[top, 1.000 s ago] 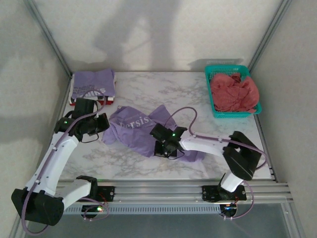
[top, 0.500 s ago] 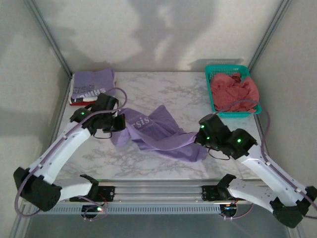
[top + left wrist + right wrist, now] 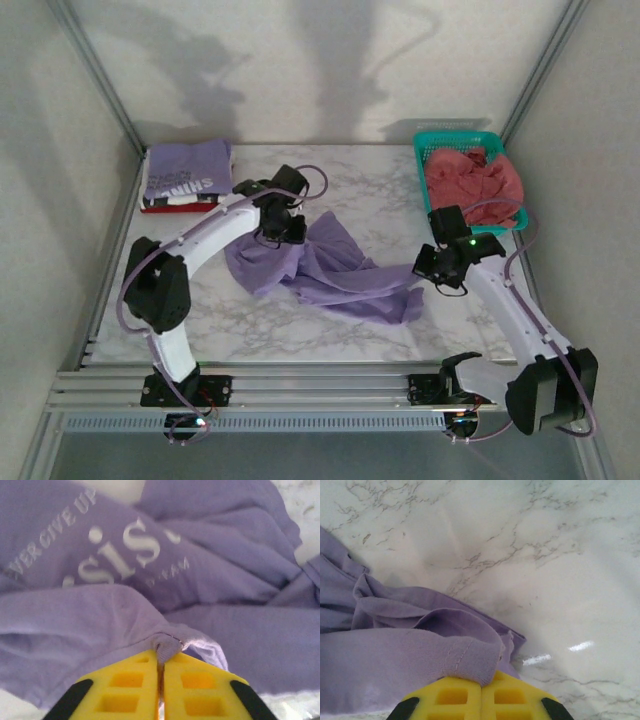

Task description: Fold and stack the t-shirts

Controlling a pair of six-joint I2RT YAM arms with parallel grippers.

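Pinching a bunched hem of the purple shirt [image 3: 115,560], the left gripper [image 3: 160,652] has its yellow fingers [image 3: 125,685] pressed together with only a sliver of cloth between them. The shirt's white lettering [image 3: 120,555] lies just ahead of the tips and a little to their left. Seen from above, this gripper [image 3: 283,224] sits at one end of the purple shirt [image 3: 320,268], which drapes in a loose, rumpled band across the marble table [image 3: 360,180] toward the right gripper [image 3: 432,268]. That one is likewise closed, its yellow fingers [image 3: 455,697] meeting at a thick rolled edge of the same shirt [image 3: 395,660]. The cloth trails off to its left, with marble ahead and to its right. Beyond the left gripper and off to its left rests a folded stack of shirts [image 3: 185,175], a purple one with white lettering on top and red and white edges beneath. Beyond the right gripper stands a teal basket [image 3: 455,138] holding crumpled coral-pink shirts [image 3: 470,185].
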